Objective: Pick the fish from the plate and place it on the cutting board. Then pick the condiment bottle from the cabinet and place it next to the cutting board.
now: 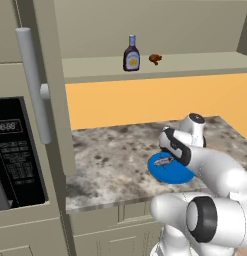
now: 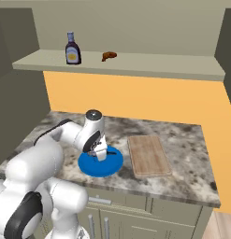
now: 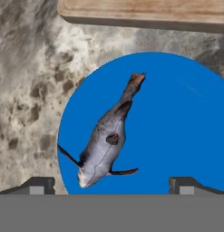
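Open claw (image 3: 111,186) above fish (image 3: 106,140); plate (image 3: 186,136) beneath

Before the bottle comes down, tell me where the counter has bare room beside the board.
Bare stone lies right of the board, out to the counter's end, and behind it to the orange wall. Its left is crowded: the plate, the fish and the claw above.

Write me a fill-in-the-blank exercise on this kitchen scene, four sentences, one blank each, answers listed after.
1. The fish lies on the blue ____.
2. The cutting board lies on the counter with nothing on it, beside the plate and ____ from it.
3. The condiment bottle stands upright on the cabinet shelf next to a small ____ lump.
4. The gripper hangs over the fish with its fingers ____.

Missing words: plate; apart; brown; open
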Robot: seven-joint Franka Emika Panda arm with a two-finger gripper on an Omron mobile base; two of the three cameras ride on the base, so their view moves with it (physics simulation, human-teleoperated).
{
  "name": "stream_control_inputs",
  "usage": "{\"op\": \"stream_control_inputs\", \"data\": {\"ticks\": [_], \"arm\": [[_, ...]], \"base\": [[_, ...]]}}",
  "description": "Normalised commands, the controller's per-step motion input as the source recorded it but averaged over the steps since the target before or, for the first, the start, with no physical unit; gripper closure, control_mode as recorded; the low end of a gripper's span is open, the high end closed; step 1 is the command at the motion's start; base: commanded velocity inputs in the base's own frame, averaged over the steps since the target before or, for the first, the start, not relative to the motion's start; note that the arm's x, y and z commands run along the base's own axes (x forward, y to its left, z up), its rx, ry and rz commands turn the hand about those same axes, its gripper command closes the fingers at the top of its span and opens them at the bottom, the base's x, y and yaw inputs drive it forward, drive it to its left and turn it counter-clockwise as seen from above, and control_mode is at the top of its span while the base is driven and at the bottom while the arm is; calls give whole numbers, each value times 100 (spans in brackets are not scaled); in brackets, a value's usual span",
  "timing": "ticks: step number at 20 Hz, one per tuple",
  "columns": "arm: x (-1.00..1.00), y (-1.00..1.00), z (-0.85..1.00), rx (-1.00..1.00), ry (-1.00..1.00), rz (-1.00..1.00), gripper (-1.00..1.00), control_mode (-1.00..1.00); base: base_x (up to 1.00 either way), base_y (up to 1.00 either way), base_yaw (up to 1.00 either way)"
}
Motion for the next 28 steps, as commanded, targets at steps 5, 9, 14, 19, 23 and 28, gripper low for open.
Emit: {"op": "stream_control_inputs", "data": {"ticks": [5, 9, 14, 19, 23, 28], "arm": [[15, -2, -16, 0, 0, 0, -100, -100], [13, -4, -14, 0, 0, 0, -100, -100], [11, -1, -15, 0, 0, 0, -100, -100], [8, 0, -22, 0, 0, 0, -100, -100], [3, 0, -18, 0, 0, 0, -100, -100], [5, 0, -12, 0, 0, 0, -100, -100]], "base": [[0, 0, 0], [0, 0, 0], [0, 0, 0], [0, 0, 0], [0, 0, 0], [0, 0, 0]]}}
